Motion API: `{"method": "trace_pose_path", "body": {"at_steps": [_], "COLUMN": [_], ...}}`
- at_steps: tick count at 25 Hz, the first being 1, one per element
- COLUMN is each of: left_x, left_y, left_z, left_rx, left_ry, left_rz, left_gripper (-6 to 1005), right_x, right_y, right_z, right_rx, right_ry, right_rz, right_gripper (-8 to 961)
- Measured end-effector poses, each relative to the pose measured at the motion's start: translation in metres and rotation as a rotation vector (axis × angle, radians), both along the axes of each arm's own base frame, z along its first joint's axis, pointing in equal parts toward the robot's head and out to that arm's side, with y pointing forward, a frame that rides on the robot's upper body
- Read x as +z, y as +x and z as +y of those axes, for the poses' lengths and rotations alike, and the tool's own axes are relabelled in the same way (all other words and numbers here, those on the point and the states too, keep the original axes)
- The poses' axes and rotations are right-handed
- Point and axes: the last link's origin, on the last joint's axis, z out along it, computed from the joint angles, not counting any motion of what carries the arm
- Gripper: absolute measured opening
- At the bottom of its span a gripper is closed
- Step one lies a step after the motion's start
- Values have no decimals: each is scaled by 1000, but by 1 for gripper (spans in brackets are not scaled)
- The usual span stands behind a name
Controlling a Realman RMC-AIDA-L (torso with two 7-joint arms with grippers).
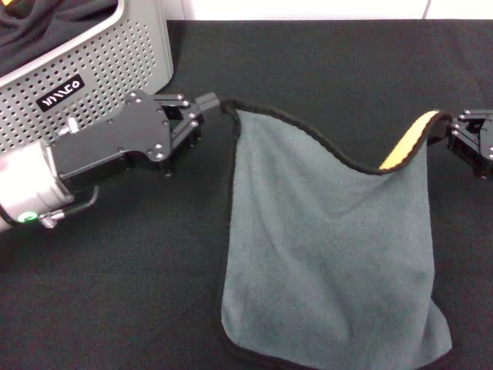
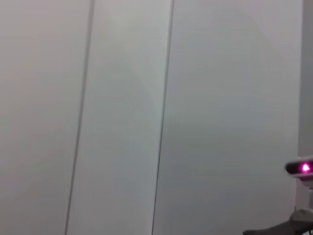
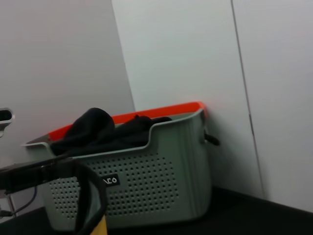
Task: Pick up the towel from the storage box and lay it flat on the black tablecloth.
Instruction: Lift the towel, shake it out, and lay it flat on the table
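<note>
The towel (image 1: 331, 254) shows its grey-green face and hangs stretched between my two grippers. Its dark hem sags in the middle, a yellow-orange strip shows near the right corner, and its lower part rests on the black tablecloth (image 1: 115, 293). My left gripper (image 1: 218, 103) is shut on the towel's upper left corner, just right of the storage box (image 1: 115, 62). My right gripper (image 1: 449, 128) is shut on the upper right corner at the frame's right edge. In the right wrist view the towel's hem (image 3: 90, 196) loops in front of the storage box (image 3: 146, 181).
A bunched black cloth (image 1: 46, 23) lies inside the storage box and also shows in the right wrist view as a black cloth (image 3: 98, 129) heaped above the rim. A pale wall stands behind the table. The left wrist view shows mostly wall panels.
</note>
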Motion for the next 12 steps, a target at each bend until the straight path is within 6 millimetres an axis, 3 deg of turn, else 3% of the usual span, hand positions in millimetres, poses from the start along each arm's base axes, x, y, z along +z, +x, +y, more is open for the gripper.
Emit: {"method": "trace_pose_path", "body": {"at_steps": [6, 12], "left_x": [30, 49], "left_y": [-8, -13], "left_z": [-21, -53], "left_rx": [-58, -152], "left_ry": [28, 20], "left_rz": [-84, -130], "left_gripper": [10, 9], "right_x": [12, 31], "right_y": [-10, -19], "right_z": [-10, -45], "right_rx": [84, 218], "right_ry": [-13, -38], "right_rz": [16, 31], "right_gripper": [47, 51]}}
